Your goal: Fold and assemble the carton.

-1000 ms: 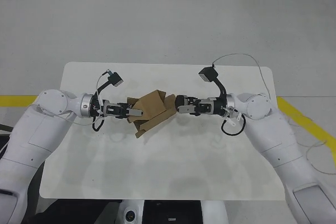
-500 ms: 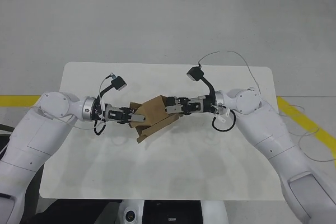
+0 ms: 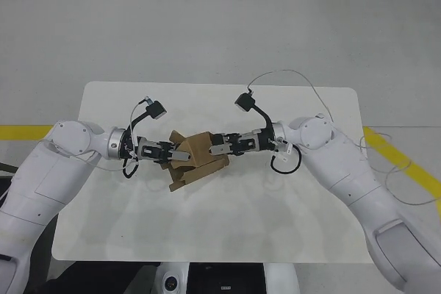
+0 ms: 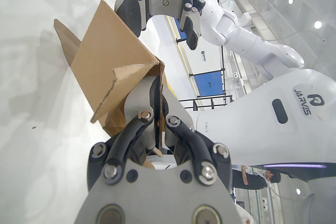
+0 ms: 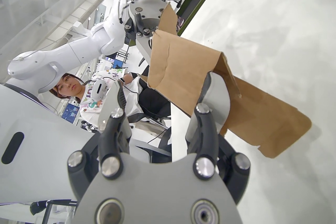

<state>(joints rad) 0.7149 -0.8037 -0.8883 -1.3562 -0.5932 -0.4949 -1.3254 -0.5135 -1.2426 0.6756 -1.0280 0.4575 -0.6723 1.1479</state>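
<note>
Hold firm with left jaws clamped on a panel edge of the half-open carton (image 3: pixel 196 156) at the middle of the surface (image 3: pixel 279 220); with right jaws spread wide, one finger (image 5: pixel 216 101) against a wall, push squarely along the crease; avoid twisting.

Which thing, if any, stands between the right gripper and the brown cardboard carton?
Nothing visible does: one finger of the open right gripper lies against the brown cardboard carton, whose opposite side the left gripper clamps.
</note>
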